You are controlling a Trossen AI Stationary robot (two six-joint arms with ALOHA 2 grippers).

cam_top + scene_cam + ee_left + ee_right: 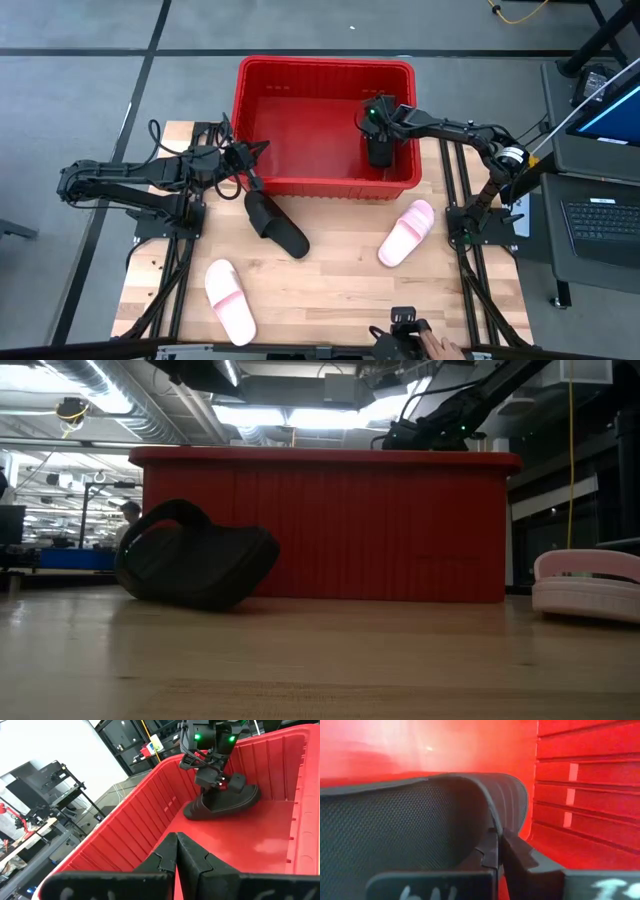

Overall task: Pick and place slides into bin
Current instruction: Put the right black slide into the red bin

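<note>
The red bin (262, 80) stands at the table's far middle. My right gripper (378, 150) reaches down into its right half and is shut on a black slide (225, 802). My left gripper (176, 855) is shut and empty by the bin's near-left corner (248, 178), just beyond the far end of a second black slide (276, 226), which lies tipped on its side on the table and shows in the low view (195, 555). One pink slide (407, 232) lies right of centre and another (230, 300) at the near left, both on their soles. My right gripper pinches the edge of the black slide's strap (487, 820) between its two fingers, with the mesh lining of the strap on one side. The fingers come from above, pointing down into the bin. The slide sits tilted, its lower end (197, 812) on or just above the bin's floor.
The bin's walls (330, 525) rise high above the table top. The wooden table's near middle (330, 290) is bare. A person's hand (432, 346) shows at the near edge. A desk with a laptop (600, 215) stands off the table's right side.
</note>
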